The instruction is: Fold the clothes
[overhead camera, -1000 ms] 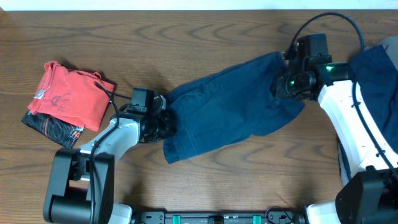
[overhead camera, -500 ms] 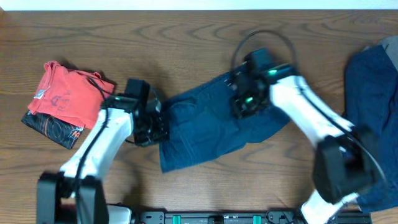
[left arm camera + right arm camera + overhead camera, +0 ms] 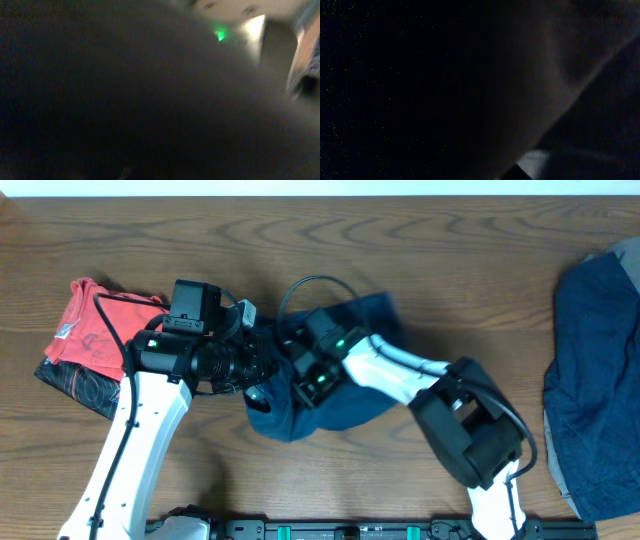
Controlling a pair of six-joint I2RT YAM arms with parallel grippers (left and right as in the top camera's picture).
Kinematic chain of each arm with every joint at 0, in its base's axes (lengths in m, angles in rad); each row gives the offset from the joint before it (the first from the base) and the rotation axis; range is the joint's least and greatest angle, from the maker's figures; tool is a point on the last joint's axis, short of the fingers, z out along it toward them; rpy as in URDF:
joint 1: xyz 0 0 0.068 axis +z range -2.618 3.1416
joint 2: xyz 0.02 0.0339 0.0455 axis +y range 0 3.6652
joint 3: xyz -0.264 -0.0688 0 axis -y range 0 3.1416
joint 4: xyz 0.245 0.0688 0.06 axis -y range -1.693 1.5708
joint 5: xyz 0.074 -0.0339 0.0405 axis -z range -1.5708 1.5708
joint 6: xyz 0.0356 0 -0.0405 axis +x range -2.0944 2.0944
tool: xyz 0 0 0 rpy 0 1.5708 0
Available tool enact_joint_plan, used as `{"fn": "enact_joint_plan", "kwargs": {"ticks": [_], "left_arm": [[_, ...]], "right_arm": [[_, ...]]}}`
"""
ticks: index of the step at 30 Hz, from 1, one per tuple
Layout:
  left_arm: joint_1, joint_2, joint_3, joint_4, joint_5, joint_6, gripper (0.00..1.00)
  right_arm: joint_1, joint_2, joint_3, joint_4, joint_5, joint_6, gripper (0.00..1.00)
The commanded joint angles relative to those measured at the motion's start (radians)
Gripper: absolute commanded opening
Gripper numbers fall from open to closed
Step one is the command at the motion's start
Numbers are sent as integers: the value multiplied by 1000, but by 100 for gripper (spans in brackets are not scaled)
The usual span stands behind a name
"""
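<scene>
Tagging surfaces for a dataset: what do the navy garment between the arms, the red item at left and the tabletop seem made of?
Navy garment: soft matte cloth, possibly cotton; it bunches and creases. Red item: thin matte fabric, rumpled, printed. Tabletop: wood or wood-look laminate, visible grain, low sheen.

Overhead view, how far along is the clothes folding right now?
Looks done: a red garment lies folded on a dark garment at far left. In hand: the navy shorts are bunched mid-scene, with the left gripper and right gripper both against them; not yet a flat fold. Left: the blue garment heaped at the right edge, untouched.
</scene>
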Motion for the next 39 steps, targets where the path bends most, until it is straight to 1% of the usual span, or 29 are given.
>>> {"fn": "enact_joint_plan", "kwargs": {"ticks": [1,3,6,10,12,17,22,27,29,30,34,36,39], "left_arm": [[3,0,21,4,55,-15,6],[3,8,21,14,37,-15,6],[3,13,21,22,-12,-16,6],[3,13,21,31,-47,-16,6],[3,13,21,37,-51,-15,6],[3,13,21,61,-50,-17,6],[2,13,21,99,-50,-63,6],[-35,13,21,167,-50,-103,6],[-61,13,21,217,-50,-106,6],[-77,13,21,249,-51,-121,6],[-120,23,21,393,-52,-178,6],[-137,42,21,465,-75,-219,6],[-158,88,21,517,-107,-264,6]], "right_arm": [[37,41,14,4,20,48,23],[27,27,40,-39,39,48,25],[-26,-25,86,-145,156,48,25],[-150,-126,120,-241,274,42,30],[-231,-168,120,-270,300,14,30],[-393,-159,110,-295,307,-71,26],[-460,-83,72,-246,307,-114,24],[-447,9,58,-239,286,-113,22],[-421,39,58,-264,226,-109,21],[-404,46,58,-277,196,-100,18],[-306,51,58,-306,146,7,18],[-245,51,58,-314,139,56,18],[-148,51,58,-324,141,129,19]]}}
